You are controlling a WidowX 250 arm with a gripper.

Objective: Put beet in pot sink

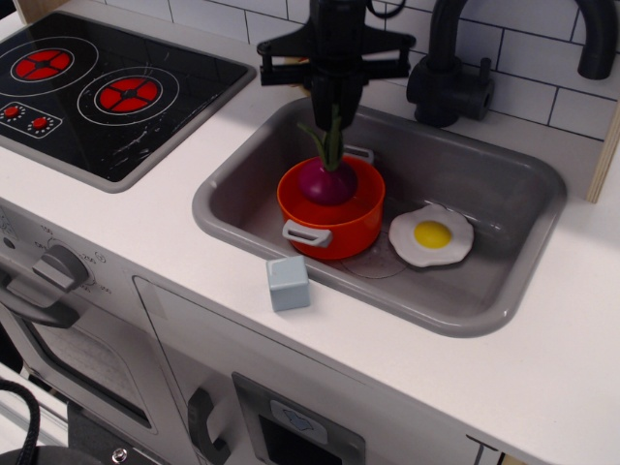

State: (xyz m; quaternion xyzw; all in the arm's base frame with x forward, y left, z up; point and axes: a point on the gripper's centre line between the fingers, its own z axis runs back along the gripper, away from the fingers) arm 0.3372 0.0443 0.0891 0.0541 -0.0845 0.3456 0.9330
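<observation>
In the only view, the black gripper [334, 116] hangs over the grey sink [504, 291], its fingers closed on the green leaves of the beet [327, 181]. The magenta bulb sits inside the rim of the orange pot [329, 225], which stands in the sink's left half; whether the bulb touches the pot's floor cannot be told. A fried egg [431, 235] lies just beside the pot to the right. A small grey-blue cube [288, 283] rests on the white counter [542, 378] at the sink's front edge. The black stovetop [107, 92] lies to the left, a black faucet [450, 82] behind.
</observation>
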